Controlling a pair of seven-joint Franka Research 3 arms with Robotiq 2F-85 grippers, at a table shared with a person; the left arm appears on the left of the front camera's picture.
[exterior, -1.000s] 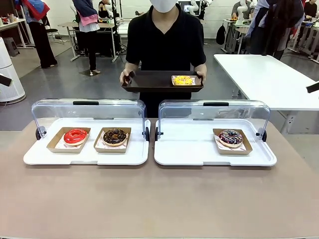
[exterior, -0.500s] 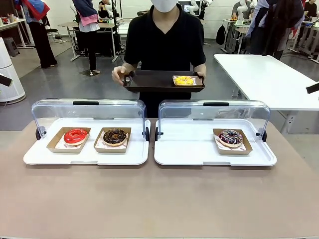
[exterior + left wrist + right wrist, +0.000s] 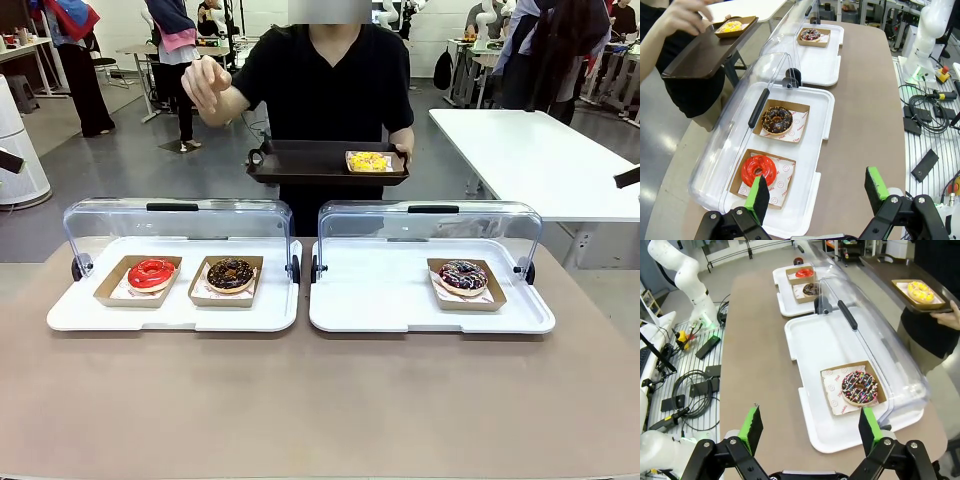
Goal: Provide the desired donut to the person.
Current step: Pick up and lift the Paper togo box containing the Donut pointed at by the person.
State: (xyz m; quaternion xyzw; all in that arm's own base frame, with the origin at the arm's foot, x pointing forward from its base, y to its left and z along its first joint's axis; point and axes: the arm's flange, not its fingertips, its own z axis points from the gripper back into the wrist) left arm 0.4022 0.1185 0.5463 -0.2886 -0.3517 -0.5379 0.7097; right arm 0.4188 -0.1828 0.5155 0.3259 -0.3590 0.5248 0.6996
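Tan table (image 3: 300,400); busy lab room with a grey floor behind. On the table: white tray (image 3: 70,315) under an open clear cover (image 3: 120,215), holding red-glazed donut (image 3: 151,272) and chocolate donut (image 3: 231,273) in cardboard boats. Second white tray (image 3: 360,300) with sprinkled donut (image 3: 463,276). At the far edge, person (image 3: 330,80) in black T-shirt, one hand (image 3: 205,85) raised, holding dark tray (image 3: 300,160) with yellow donut (image 3: 367,160). Red liner print unreadable. Left jaws wide, empty; right jaws likewise.

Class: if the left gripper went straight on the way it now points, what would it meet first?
The open left gripper would likely meet the near rim of the white tray beside the red donut, or the table next to it; depth is unclear.
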